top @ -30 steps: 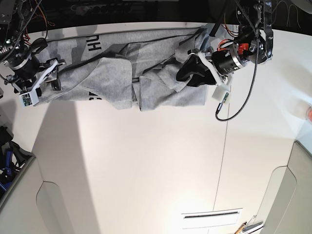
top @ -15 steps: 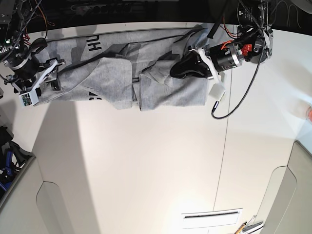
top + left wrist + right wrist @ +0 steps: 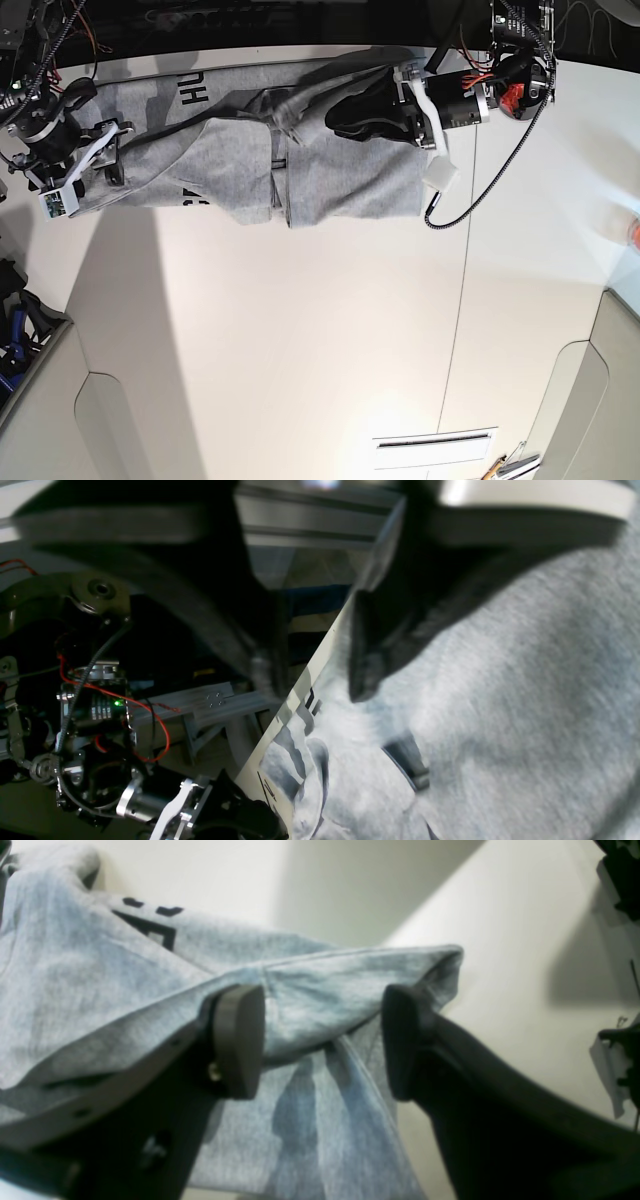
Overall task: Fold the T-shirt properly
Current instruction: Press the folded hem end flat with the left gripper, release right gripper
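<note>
Grey T-shirt (image 3: 300, 170) bunched along counter (image 3: 300, 330) far edge. Right tool (image 3: 320, 1040) agape over hem; left tool (image 3: 315, 680) parted above fabric. Mid-fold; next needs firm pinch.

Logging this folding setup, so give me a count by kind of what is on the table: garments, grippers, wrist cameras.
T-shirt: 1
Grippers: 2, the left gripper and the right gripper
White wrist cameras: 2
Total: 5
</note>
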Controlling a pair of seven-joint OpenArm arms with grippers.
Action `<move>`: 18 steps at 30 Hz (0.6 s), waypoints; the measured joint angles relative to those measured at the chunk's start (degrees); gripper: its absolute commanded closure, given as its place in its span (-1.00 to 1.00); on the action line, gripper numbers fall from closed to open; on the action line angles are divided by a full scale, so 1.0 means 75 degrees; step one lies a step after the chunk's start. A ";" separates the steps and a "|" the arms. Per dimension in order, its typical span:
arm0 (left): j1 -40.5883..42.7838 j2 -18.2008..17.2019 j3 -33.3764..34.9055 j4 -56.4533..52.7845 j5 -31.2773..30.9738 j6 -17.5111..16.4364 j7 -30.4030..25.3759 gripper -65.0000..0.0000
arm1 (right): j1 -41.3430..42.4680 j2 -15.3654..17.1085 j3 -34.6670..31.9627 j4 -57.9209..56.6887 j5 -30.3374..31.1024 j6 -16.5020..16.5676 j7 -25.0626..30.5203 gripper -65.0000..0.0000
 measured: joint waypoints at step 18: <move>-0.0061 -0.0003 -0.0015 0.0026 0.0038 0.0000 -0.0067 0.24 | 0.0003 0.0044 0.0851 -0.0015 -0.1419 -0.0938 0.0367 -0.12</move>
